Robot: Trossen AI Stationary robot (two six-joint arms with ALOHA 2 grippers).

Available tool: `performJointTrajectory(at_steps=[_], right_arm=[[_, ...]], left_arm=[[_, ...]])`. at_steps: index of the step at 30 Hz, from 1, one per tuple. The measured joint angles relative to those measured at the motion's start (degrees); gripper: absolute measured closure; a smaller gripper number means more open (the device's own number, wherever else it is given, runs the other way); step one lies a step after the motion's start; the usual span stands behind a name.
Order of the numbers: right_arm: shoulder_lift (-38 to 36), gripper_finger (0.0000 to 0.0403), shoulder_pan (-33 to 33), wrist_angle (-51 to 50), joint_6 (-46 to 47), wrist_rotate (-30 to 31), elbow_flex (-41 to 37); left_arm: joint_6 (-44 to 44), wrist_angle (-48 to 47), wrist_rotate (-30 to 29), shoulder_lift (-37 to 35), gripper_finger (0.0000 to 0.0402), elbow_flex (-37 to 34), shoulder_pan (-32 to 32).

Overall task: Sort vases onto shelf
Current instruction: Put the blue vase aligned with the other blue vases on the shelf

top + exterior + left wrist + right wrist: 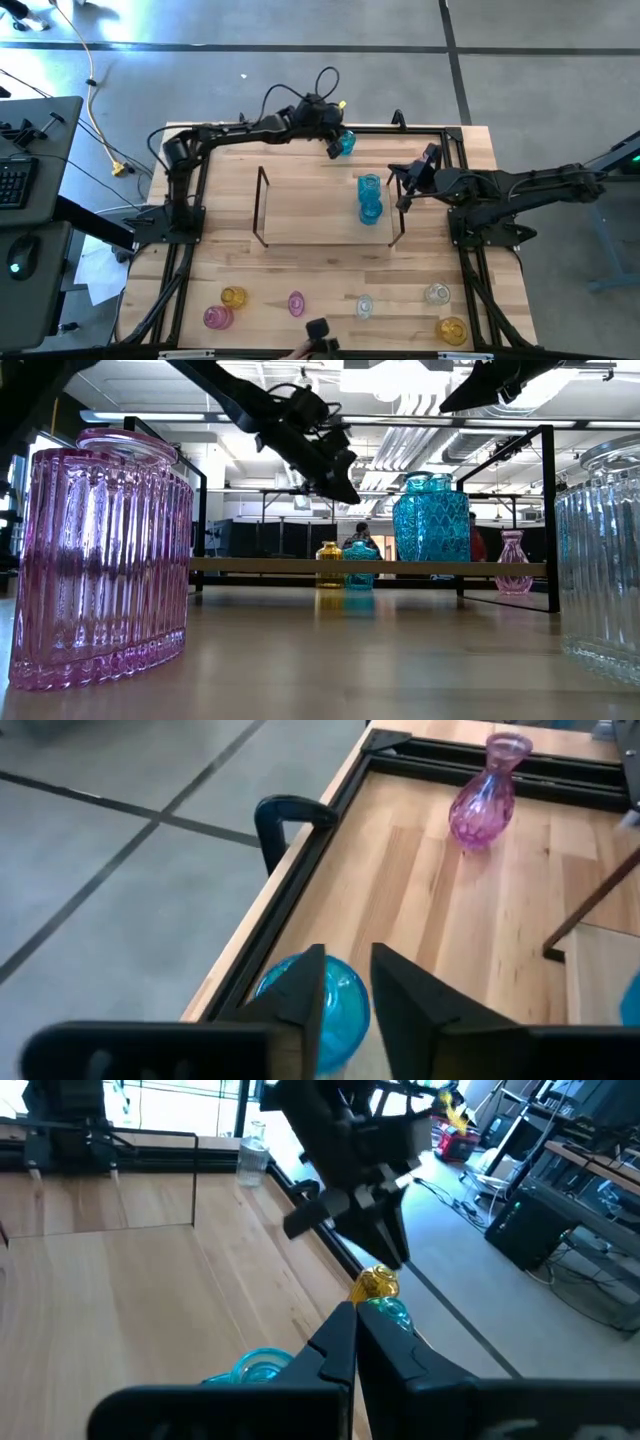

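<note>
Tabletop point(300, 270): pale butcher-block wood, smooth satin finish, edged by a matt black metal frame point(185, 240). Ribbed pink glass vase point(100, 560) and faceted cyan-blue glass vases point(430, 520): translucent, glossy; light-wood shelf board point(310, 210) smooth, with thin dark wire uprights point(262, 205). Left gripper point(345, 1005) fingers: matt black plastic

You see the wooden tabletop point(300, 270) with its black frame point(196, 190) standing on a grey concrete floor point(550, 70). Beyond the tabletop's left edge there is a dark desk point(40, 140) with a keyboard point(12, 182). A yellow cable point(95, 90) lies on the floor near the tabletop's far left corner.
</note>
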Motion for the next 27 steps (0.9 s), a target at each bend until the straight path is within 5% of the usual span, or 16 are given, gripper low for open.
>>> performJointTrajectory(at_steps=[13, 27], right_arm=[[0.0, 0.0403, 0.0, 0.2, -0.4, -0.5, 0.0], [0.1, 0.0403, 0.0, 1.9, -0.8, -2.2, 0.0]], left_arm=[[-3.1, -1.4, -0.2, 5.6, 0.0195, 4.9, 1.9], [-2.3, -2.1, 6.5, 8.4, 0.0176, 4.9, 3.5]])
